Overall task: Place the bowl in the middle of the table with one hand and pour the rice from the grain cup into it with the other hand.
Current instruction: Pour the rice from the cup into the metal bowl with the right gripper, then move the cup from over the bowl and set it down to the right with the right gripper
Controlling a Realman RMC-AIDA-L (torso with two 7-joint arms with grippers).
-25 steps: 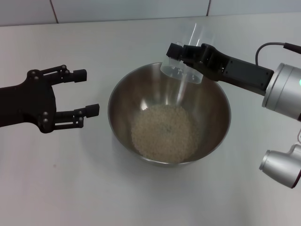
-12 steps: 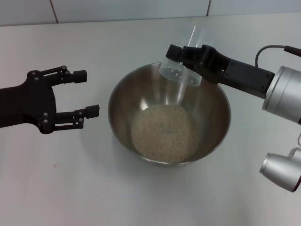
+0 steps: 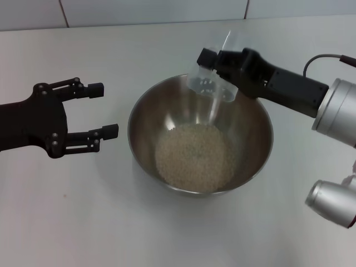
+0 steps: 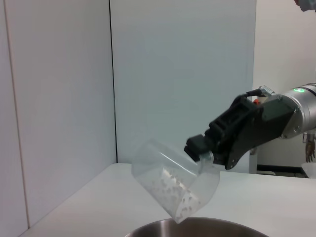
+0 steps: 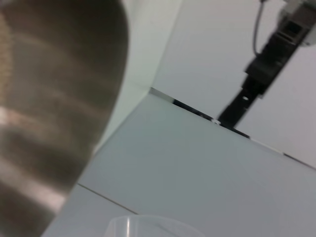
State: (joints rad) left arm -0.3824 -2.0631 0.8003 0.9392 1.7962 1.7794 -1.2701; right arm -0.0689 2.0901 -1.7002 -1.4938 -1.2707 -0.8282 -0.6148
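The steel bowl (image 3: 146,127) stands in the middle of the white table (image 3: 167,233), and a mound of rice (image 3: 194,157) lies on its bottom. My right gripper (image 3: 214,65) is shut on the clear grain cup (image 3: 207,83), holding it tipped mouth-down over the bowl's far rim. In the left wrist view the cup (image 4: 173,185) shows only a few grains stuck to its wall, above the bowl's rim (image 4: 197,228), with the right gripper (image 4: 203,150) clamped on it. To the bowl's left, my left gripper (image 3: 104,109) stays open and apart from it.
A tiled wall edge (image 3: 139,16) runs along the back of the table. The right wrist view shows the bowl's inner wall (image 5: 49,98) close by and the cup's rim (image 5: 148,228).
The right gripper has turned and risen slightly, tipping the cup a bit further over the bowl. The left arm and the bowl have not moved.
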